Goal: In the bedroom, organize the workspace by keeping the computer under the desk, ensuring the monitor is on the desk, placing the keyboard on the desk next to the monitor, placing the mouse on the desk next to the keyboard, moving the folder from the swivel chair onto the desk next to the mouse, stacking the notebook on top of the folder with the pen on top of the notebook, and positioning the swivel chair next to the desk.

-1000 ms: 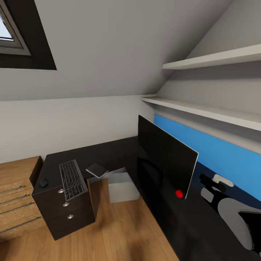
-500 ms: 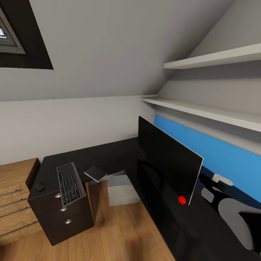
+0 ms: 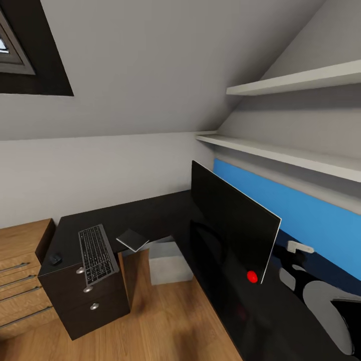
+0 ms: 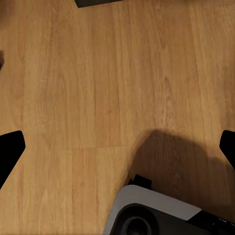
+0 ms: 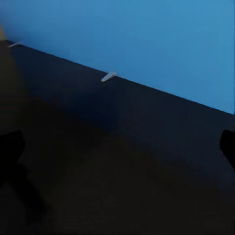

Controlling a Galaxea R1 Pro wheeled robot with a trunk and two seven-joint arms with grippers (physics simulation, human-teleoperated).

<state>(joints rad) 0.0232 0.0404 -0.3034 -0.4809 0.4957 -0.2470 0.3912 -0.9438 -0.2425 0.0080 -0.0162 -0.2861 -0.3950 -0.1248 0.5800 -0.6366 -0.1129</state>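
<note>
Monitor (image 3: 233, 235) upright on desk (image 3: 150, 213); keyboard (image 3: 95, 253), mouse (image 3: 55, 259) at far end. Both jaws wide, empty.

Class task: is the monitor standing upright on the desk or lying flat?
Upright: the monitor stands on edge on the black desk, its screen vertical before the blue back panel.

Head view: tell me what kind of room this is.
Likely an attic bedroom's home-office corner: an L-shaped black desk carrying a monitor and keyboard, under a sloped ceiling with wall shelves.
</note>
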